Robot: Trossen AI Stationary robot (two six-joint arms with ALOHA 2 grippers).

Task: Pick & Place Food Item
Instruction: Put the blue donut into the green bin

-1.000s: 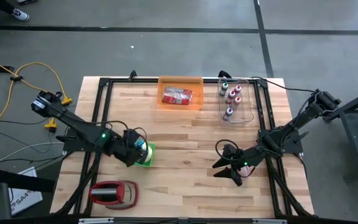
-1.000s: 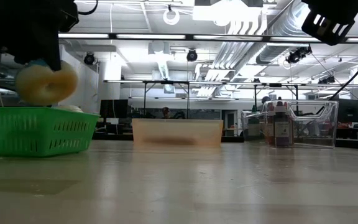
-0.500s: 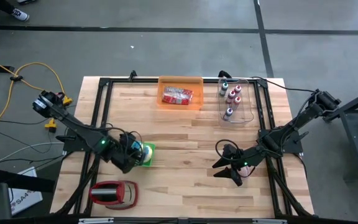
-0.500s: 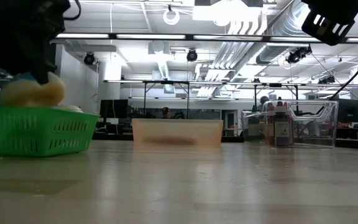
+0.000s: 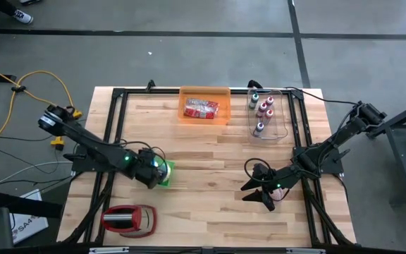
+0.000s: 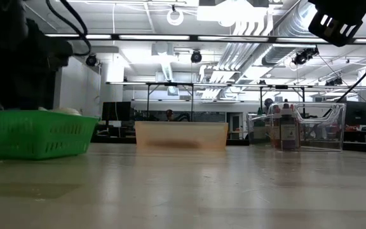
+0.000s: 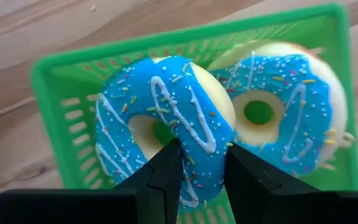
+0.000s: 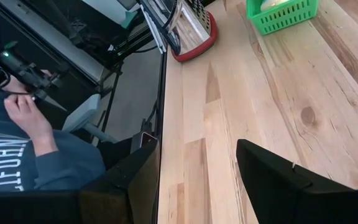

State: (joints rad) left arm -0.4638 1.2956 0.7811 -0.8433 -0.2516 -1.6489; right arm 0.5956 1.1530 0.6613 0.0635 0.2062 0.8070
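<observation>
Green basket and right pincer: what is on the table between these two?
Nothing. In the high view, only bare wooden table lies between the green basket and the right pincer. The low view shows no object there either.

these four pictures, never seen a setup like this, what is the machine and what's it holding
It is one robot with two dark jointed arms at a wooden table, filmed at one moment from four cameras. One looks straight down, one sits level with the tabletop, and one rides on each wrist.

The left claw is shut on a blue-iced sprinkled doughnut, holding it in a small green plastic basket beside a second iced doughnut. The right claw waits open and empty near the table's right side.

Also on the table: an orange tray with red packets, a clear bin of small bottles, and a red and silver toaster. The right wrist camera also catches a person's hand beyond the table.
</observation>
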